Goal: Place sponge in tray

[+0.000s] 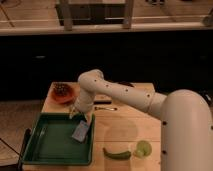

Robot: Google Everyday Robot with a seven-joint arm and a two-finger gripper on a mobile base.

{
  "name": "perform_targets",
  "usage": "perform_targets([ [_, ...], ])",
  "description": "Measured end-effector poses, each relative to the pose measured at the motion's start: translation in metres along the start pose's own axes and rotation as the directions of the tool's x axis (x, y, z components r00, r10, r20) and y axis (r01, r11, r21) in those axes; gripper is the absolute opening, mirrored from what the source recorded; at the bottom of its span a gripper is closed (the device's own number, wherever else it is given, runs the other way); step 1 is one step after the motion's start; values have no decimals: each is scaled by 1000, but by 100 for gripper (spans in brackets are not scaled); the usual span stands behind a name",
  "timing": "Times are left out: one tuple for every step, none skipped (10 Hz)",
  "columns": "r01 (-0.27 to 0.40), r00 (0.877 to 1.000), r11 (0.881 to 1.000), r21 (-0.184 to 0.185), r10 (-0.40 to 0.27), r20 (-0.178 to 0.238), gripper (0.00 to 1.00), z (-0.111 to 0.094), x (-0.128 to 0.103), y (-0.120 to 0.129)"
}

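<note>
The dark green tray (47,147) lies at the table's front left. The light blue sponge (80,131) is at the tray's right side, near its rim. My gripper (80,117) is right above the sponge, at the end of the white arm that reaches in from the right; I cannot tell whether it holds the sponge or has let go. I cannot tell whether the sponge touches the tray floor.
An orange bowl (63,93) with dark contents stands behind the tray at the table's back left. A green pepper (117,154) and a light green round object (143,148) lie at the front right. A small dark utensil (106,108) lies mid-table. My white arm (185,130) fills the right.
</note>
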Motion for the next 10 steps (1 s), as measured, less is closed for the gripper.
perform_targets([
  [0, 1000, 1000, -1, 0, 1, 80, 1, -1, 0],
  [0, 1000, 1000, -2, 0, 2, 80, 2, -2, 0],
  [1, 1000, 1000, -3, -1, 3, 80, 3, -2, 0],
  [2, 1000, 1000, -4, -2, 3, 80, 3, -4, 0],
  [3, 1000, 1000, -4, -3, 3, 80, 4, -4, 0],
  [5, 1000, 1000, -5, -5, 3, 80, 4, -5, -1],
  [5, 1000, 1000, -5, -5, 3, 80, 4, -5, -1],
  [5, 1000, 1000, -5, -5, 3, 80, 4, -5, -1],
  [5, 1000, 1000, -5, -5, 3, 80, 4, -5, -1],
  [5, 1000, 1000, -5, -5, 3, 80, 4, -5, -1],
])
